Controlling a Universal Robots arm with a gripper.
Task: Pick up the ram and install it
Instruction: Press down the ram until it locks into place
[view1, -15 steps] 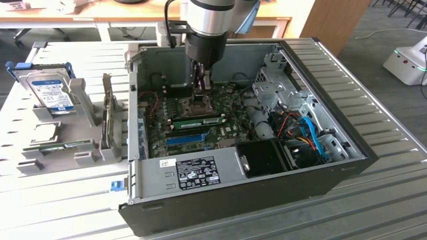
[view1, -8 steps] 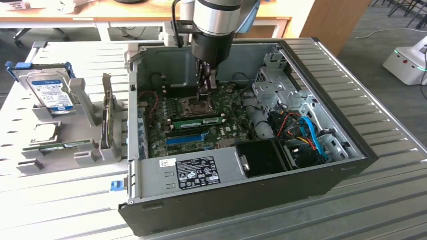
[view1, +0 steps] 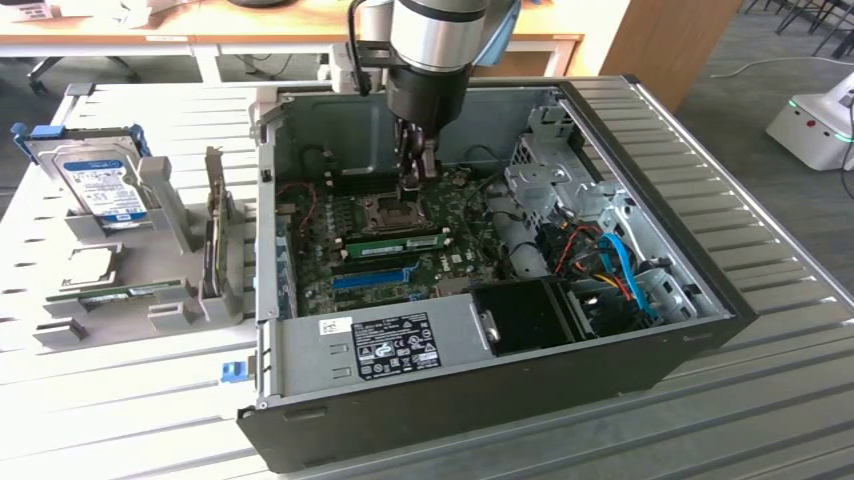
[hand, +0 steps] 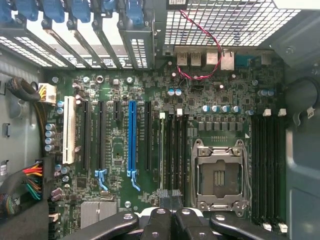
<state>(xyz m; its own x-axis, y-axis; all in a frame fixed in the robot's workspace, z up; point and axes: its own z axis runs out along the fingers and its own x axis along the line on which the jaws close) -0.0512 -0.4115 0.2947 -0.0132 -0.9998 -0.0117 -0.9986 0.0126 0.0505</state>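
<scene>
- The ram: a green stick standing on edge in a memory slot of the motherboard, just beside the CPU socket. From the wrist view it shows edge-on as a pale thin strip in the slot of its bank farthest from the socket.
- Gripper: reaching down into the open computer case, fingers pressed together with nothing seen between them. In the wrist view the closed black fingers sit in line with the end of that slot bank.
- Contact between fingertips and the ram: cannot tell from either view.
- CPU socket: metal frame, no processor cooler on it; a second bank of black memory slots lies on its other side, with white latches.
- Motherboard: a blue expansion slot stands among black ones, a white slot further out.
- A twisted red-and-black wire loops over the rear ports.
- Outside the case, toward the exterior view's left: a grey holder on the slatted table carries a hard drive with a blue label, upright, and a second green stick standing on edge lower down.
</scene>
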